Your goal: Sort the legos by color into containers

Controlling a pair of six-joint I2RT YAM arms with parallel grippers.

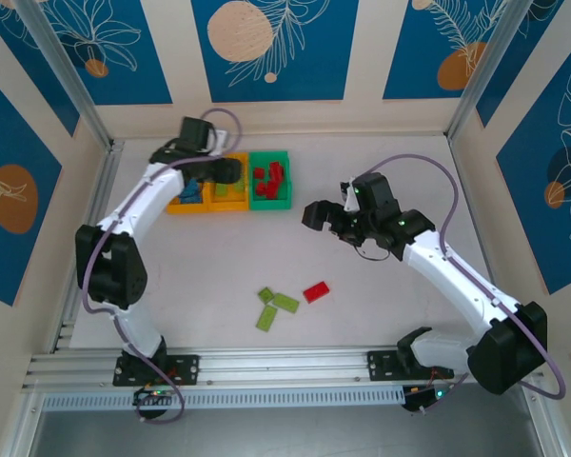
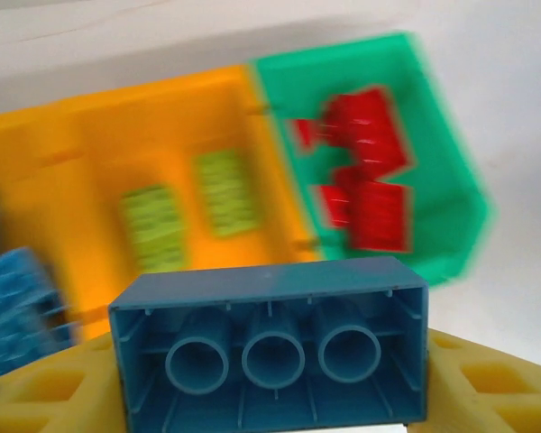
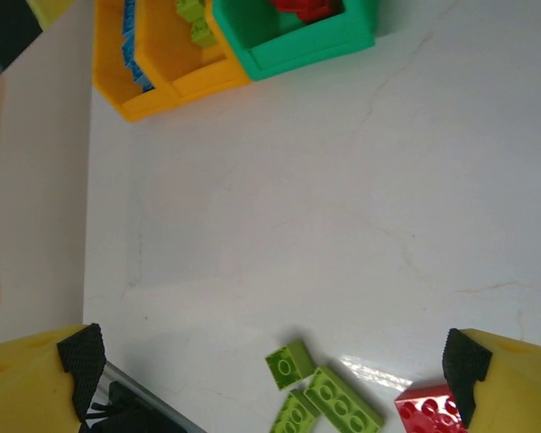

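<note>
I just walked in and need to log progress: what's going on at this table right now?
Two robot arms are sorting legos by color. The left gripper holds a blue brick above the row of bins. The left orange bin has blue bricks, the middle orange bin lime green ones, and the green bin red ones. The right gripper hangs open and empty over the table. Three lime green bricks and one red brick lie loose near the front.

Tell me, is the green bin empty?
Not empty: several red bricks lie inside the green bin, plain in the top view.
</note>
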